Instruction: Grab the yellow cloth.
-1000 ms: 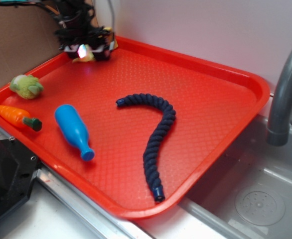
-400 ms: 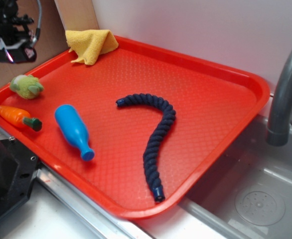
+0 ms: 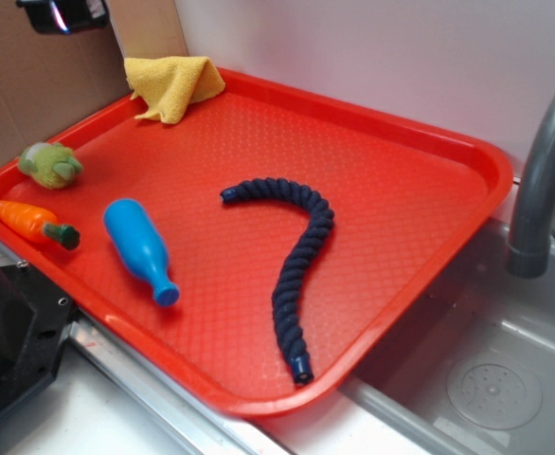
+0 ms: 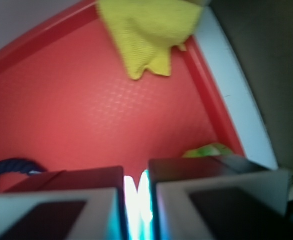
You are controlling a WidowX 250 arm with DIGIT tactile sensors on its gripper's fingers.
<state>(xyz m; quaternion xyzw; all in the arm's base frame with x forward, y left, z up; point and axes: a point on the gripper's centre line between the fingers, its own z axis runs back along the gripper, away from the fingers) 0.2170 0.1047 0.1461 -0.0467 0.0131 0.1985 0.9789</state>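
Observation:
The yellow cloth [image 3: 171, 83] lies crumpled in the far left corner of the red tray [image 3: 420, 227], partly draped on its rim. Only the lower end of my gripper [image 3: 62, 13] shows at the top left of the exterior view, raised high and left of the cloth, not touching it. In the wrist view the cloth [image 4: 146, 35] sits at the top, well ahead of the gripper [image 4: 136, 175]. The jaws stand shut with only a thin bright slit between them and nothing held.
On the tray's left side lie a pale green fuzzy ball [image 3: 50, 164], a toy carrot [image 3: 31, 223] and a blue bottle [image 3: 140, 248]. A dark blue rope [image 3: 292, 256] curves across the middle. A grey faucet [image 3: 543, 180] and sink [image 3: 486, 379] are at right.
The gripper was down over the cloth at the tray's back corner, then swung left and rose toward the top left. The cloth stays on the tray, now uncovered.

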